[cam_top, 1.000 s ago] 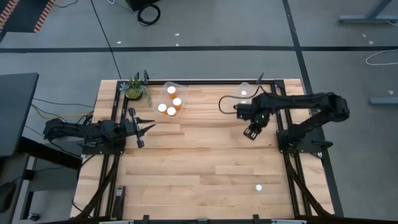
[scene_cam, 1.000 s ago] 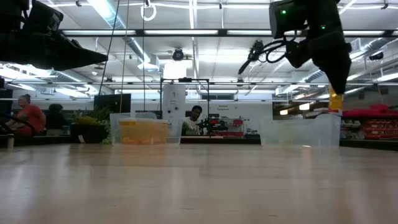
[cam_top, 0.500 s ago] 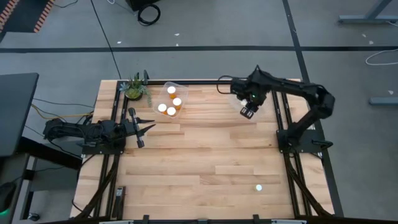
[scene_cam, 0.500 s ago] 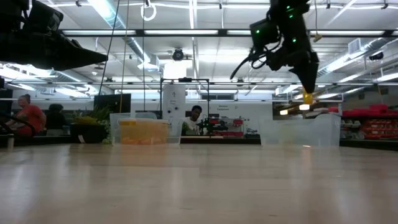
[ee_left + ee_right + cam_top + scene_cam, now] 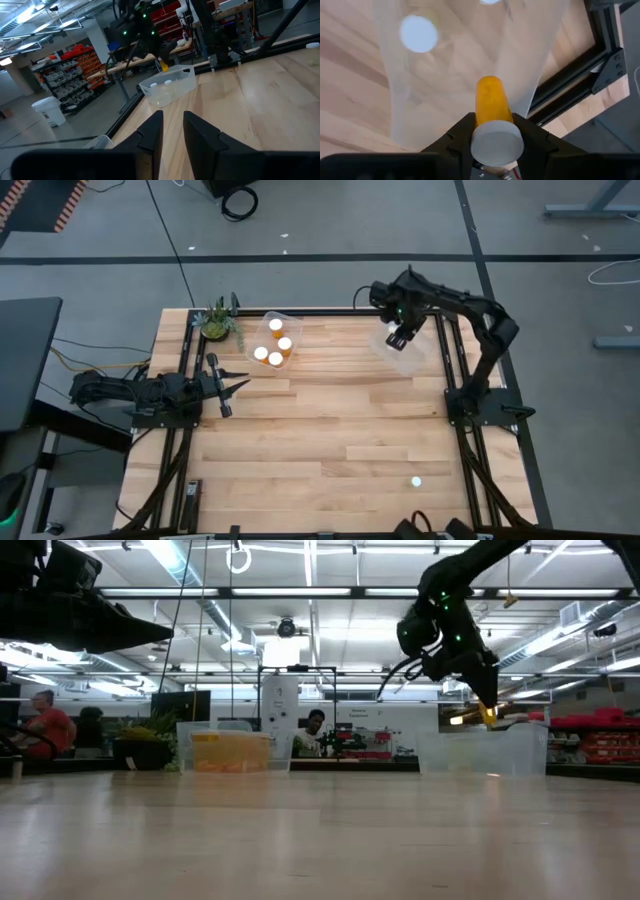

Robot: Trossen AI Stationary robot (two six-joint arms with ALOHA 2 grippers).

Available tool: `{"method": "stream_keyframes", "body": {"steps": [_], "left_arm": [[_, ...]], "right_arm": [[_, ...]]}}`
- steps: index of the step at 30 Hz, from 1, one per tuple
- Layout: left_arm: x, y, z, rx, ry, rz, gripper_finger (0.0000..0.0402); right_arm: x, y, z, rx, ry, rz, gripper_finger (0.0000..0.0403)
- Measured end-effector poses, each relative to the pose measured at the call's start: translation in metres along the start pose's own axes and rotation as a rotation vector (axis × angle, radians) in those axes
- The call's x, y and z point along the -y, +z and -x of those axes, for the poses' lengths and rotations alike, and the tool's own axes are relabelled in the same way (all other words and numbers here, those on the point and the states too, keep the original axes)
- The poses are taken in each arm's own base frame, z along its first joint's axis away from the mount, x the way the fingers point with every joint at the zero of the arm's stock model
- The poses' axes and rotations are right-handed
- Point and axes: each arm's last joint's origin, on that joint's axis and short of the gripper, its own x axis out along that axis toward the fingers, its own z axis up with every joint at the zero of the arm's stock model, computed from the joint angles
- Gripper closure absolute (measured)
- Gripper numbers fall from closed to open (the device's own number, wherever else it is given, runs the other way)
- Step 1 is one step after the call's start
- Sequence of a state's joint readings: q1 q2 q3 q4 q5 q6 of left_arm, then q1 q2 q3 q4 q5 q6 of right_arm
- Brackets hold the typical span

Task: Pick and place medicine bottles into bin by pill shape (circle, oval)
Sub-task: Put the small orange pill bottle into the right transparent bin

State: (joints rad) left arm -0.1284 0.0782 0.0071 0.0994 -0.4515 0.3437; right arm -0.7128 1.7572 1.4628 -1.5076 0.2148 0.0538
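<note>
Potted plant [image 5: 217, 320] beside filled tub [image 5: 276, 340] — far corner.

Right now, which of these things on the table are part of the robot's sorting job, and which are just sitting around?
Part of the job:
- medicine bottle held by the right gripper over the clear bin
- bin with four bottles
- lone white-capped bottle near the table's front

Just lying about:
- potted plant
- left gripper, idle at the left edge

Bright overhead strip lights [image 5: 310, 592]; soft shadows; backlit arms.
</note>
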Motion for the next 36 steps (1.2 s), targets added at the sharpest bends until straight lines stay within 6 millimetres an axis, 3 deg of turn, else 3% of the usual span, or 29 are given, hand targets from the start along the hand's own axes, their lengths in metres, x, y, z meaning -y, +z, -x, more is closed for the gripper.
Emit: {"method": "stream_keyframes", "body": {"steps": [7,12,25,36], "left_arm": [[0.000,0.000,0.000,0.000,0.000,0.000,0.0318],[0.000,0.000,0.000,0.000,0.000,0.000,0.0312],[0.000,0.000,0.000,0.000,0.001,0.000,0.0317],[0.000,0.000,0.000,0.001,0.000,0.000,0.0312]], "right_arm": [[0.004,0.012,-0.012,-0.008,0.008,0.022,0.0278],[0.002,0.021,-0.032,0.002,0.027,0.049,0.0278],[0.014,0.009,-0.088,-0.071,0.123,0.009,0.0278],[0.013,0.008,-0.092,-0.052,0.123,0.016,0.0252]]}}
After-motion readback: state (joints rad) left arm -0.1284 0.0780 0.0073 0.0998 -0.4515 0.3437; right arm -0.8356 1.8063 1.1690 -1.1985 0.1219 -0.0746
